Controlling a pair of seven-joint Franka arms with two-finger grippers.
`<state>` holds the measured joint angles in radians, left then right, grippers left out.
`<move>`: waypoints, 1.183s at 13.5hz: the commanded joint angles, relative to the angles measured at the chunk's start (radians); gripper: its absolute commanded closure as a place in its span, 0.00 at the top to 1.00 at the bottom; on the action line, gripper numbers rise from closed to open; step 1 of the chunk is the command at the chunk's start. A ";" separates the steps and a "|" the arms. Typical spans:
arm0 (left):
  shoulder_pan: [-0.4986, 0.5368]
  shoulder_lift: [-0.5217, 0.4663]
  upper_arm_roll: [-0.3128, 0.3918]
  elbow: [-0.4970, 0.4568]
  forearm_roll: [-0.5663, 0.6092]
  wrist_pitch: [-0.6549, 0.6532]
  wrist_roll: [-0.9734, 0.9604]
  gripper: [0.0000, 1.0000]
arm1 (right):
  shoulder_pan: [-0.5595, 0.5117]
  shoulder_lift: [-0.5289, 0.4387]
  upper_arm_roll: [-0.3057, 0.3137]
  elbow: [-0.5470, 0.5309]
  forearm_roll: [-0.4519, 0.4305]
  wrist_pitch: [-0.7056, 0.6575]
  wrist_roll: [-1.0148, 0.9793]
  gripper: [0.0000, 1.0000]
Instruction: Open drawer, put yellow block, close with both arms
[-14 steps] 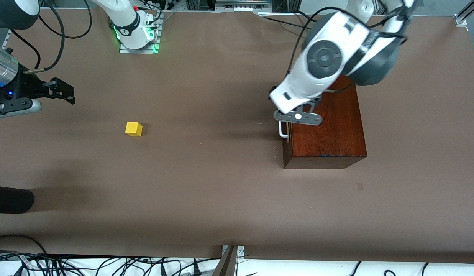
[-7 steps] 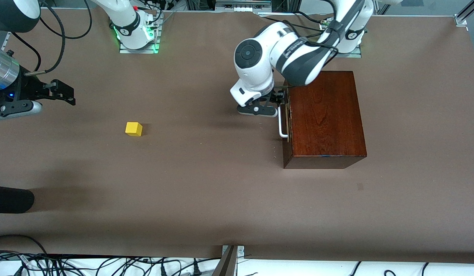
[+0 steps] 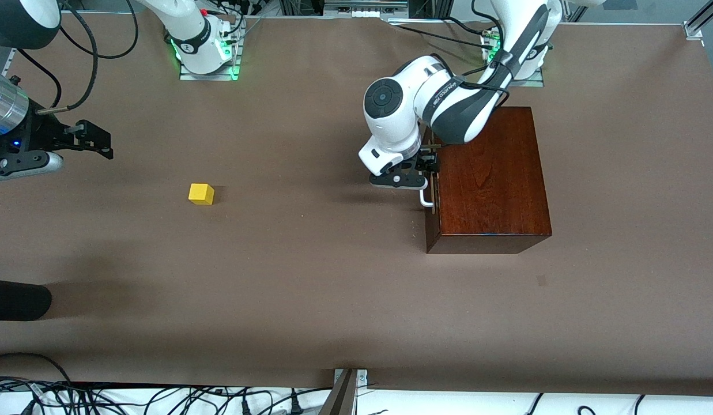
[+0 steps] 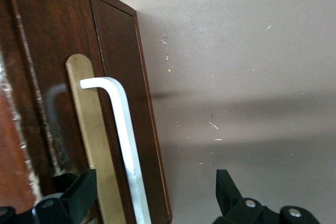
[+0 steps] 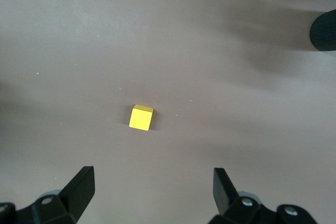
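The glossy mahogany box [image 3: 489, 178] stands toward the left arm's end of the table with its drawer shut. The white U-shaped handle [image 3: 426, 197] is on the drawer front. My left gripper [image 3: 429, 166] is open at that front. In the left wrist view the handle [image 4: 123, 129] runs between my left gripper's [image 4: 152, 192] two fingers, which do not touch it. The yellow block [image 3: 201, 194] lies on the table toward the right arm's end. My right gripper [image 3: 100, 141] hovers open and empty near it. In the right wrist view the block [image 5: 141, 117] lies ahead of the open right gripper [image 5: 152, 187].
A brass plate [image 4: 92, 119] backs the handle on the drawer front [image 4: 113, 40]. A black rounded object [image 3: 16, 300] lies at the table edge on the right arm's end, and shows in the right wrist view [image 5: 324, 30]. Cables hang along the table's near edge.
My left arm has swung down from over the box to the drawer front, and its gripper has slid along the handle toward the front camera. My right arm and the block have not moved.
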<state>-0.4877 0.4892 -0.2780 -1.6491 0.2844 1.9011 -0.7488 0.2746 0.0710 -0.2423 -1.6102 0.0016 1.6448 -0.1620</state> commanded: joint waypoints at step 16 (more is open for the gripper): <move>-0.017 0.095 -0.010 -0.006 0.065 0.105 -0.069 1.00 | 0.008 0.139 0.014 0.015 -0.034 -0.010 0.004 1.00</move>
<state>-0.4879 0.5726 -0.2811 -1.6520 0.3183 1.9713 -0.7925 0.2781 0.2074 -0.2344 -1.6099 -0.0354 1.6547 -0.1640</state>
